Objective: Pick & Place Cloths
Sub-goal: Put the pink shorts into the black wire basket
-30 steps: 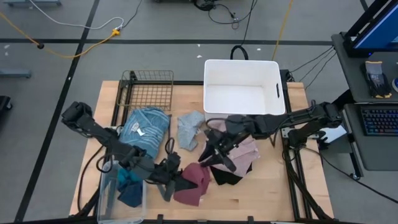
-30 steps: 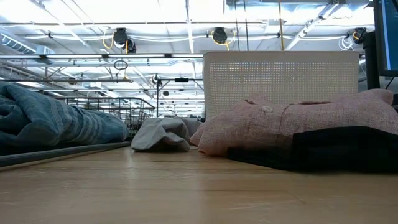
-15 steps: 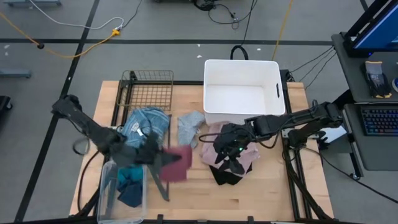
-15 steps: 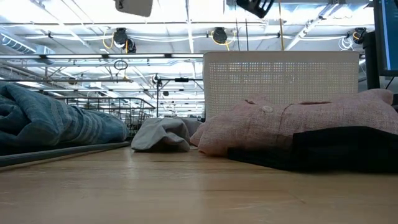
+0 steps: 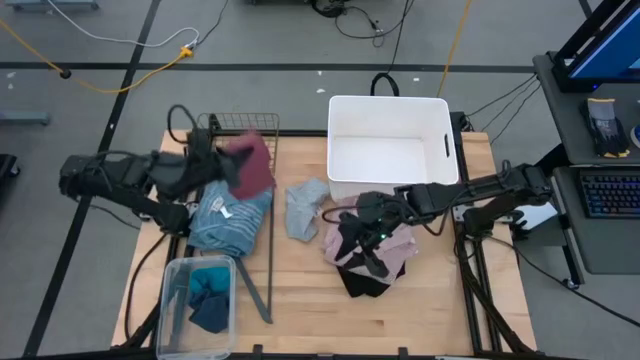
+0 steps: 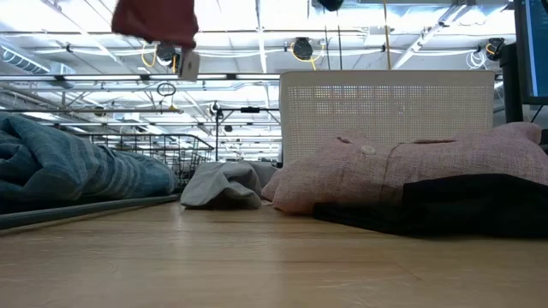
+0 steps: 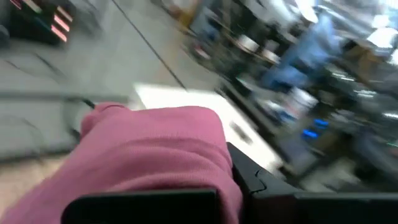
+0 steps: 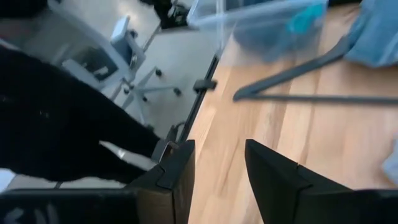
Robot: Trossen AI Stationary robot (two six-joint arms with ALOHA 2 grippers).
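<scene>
My left gripper is raised over the wire basket at the table's far left and is shut on the maroon cloth, which also shows high in the low view. My right gripper hovers open above the pink shirt; its fingers stand apart. The pink shirt lies over the black piece. The blue striped top and the grey-blue piece lie flat on the table. Teal and navy pieces sit in a clear tub. My left gripper holds the maroon cloth bunched between its two fingers, with a bulging fold spilling over them. The fingers come roughly level from the table's left. The cloth is lifted clear and hangs below, a white tag dangling from it.
The white plastic tub stands at the far edge right of the wire basket. A clear tub sits at the near left corner, and a grey hanger-like bar lies beside it. Bare wood shows along the near middle of the table.
My left gripper has carried the maroon cloth up from above the table's near middle, toward the left and far edge. The cloth, which was already held above the wood, now hangs clear over the wire basket. My right gripper has stayed over the pink shirt.
</scene>
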